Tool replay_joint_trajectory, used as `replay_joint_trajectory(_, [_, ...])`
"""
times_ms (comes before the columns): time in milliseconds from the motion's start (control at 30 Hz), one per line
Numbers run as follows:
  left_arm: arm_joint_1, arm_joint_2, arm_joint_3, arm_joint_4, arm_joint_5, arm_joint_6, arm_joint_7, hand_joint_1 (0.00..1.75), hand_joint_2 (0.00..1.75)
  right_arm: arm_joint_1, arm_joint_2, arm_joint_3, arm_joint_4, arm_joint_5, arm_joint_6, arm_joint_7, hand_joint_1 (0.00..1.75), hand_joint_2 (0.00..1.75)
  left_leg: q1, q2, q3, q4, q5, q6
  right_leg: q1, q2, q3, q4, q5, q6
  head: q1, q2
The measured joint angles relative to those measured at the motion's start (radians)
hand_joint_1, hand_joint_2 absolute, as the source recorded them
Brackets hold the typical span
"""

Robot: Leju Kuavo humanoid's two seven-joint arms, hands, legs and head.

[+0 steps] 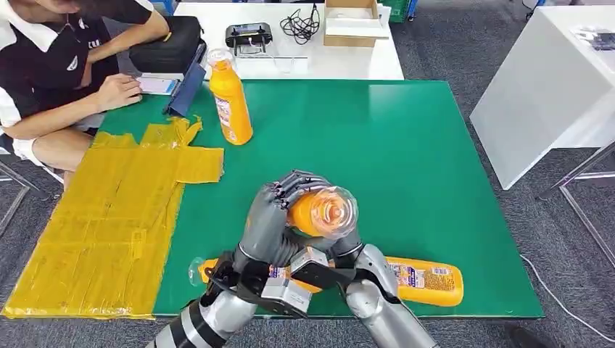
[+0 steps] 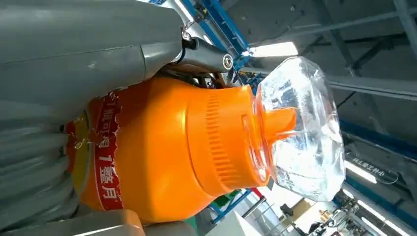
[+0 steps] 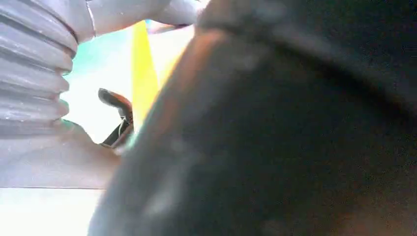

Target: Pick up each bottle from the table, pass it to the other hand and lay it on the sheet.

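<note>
Mid-handover: we had left hand (image 1: pixel 272 217) gripping bottle (image 1: pixel 323 212); right hand (image 1: pixel 347 243) grip unclear. We judged: confirm receiving grip before release.

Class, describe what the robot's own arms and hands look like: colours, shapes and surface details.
Both arms are silver metal tubes with dark bands and boxy silver-and-black wrist units. The left hand and right hand are dark grey with segmented fingers; wrist views show a pale grey ribbed cover.

We take this for a lab or workshop hall. At twelve o'clock a white table (image 1: pixel 290 43) carries cables (image 1: pixel 301 25); grey carpet (image 1: pixel 450 51) surrounds us, and steel roof beams (image 2: pixel 373 86) run overhead.
</note>
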Motion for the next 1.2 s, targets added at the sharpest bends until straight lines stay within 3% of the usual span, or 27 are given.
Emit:
replay_joint_trajectory(233, [-0.023, 0.003, 0.019, 0.001, -0.025, 0.016, 0.025, 1.75, 1.75, 0.0, 0.021, -0.003, 0.001, -0.006, -0.036, -0.002, 0.16, 1.75, 0.0, 0.0, 0.0, 0.0, 0.0, 0.0, 0.0, 0.0, 0.0, 0.0, 0.0, 0.0, 0.0, 0.0])
replay_joint_trajectory(267, [-0.023, 0.003, 0.02, 0.001, -0.027, 0.016, 0.026, 1.75, 1.75, 0.0, 0.022, -0.004, 0.001, -0.007, -0.036, -0.004, 0.0, 1.75, 0.0, 0.0, 0.0, 0.0, 0.0, 0.0, 0.0, 0.0, 0.0, 0.0, 0.0, 0.0, 0.0, 0.0])
replay_joint_trajectory(500, [-0.038, 0.011, 0.041, 0.002, -0.092, 0.04, 0.063, 1.75, 1.75, 0.015, 0.026, -0.007, -0.026, -0.019, -0.057, -0.014, 0.0, 1.75, 0.0, 0.0, 0.0, 0.0, 0.0, 0.0, 0.0, 0.0, 0.0, 0.0, 0.0, 0.0, 0.0, 0.0])
replay_joint_trajectory(767, [-0.17, 0.074, 0.178, -0.002, -0.536, 0.061, 0.26, 1.75, 1.75, 0.097, 0.006, -0.06, -0.184, -0.042, -0.123, -0.044, 0.0, 1.75, 0.001, 0.0, 0.0, 0.0, 0.001, 0.0, 0.0, 0.0, 0.0, 0.0, 0.0, 0.0, 0.0, 0.0])
replay_joint_trajectory(933, [-0.308, 0.125, 0.242, 0.101, -0.867, -0.04, 0.454, 1.75, 1.75, 0.148, -0.015, -0.101, -0.31, 0.03, -0.127, -0.022, 0.0, 1.75, 0.001, 0.001, 0.0, 0.0, 0.001, -0.001, 0.0, 0.0, 0.0, 0.0, 0.0, 0.0, 0.0, 0.0])
replay_joint_trajectory(1200, [-0.434, 0.184, 0.286, 0.353, -0.99, -0.183, 0.559, 1.75, 1.75, 0.231, -0.065, -0.159, -0.444, 0.207, -0.139, 0.069, 0.0, 1.75, 0.001, 0.001, 0.0, 0.0, 0.001, -0.001, 0.0, 0.0, 0.0, 0.0, 0.0, 0.0, 0.0, 0.0])
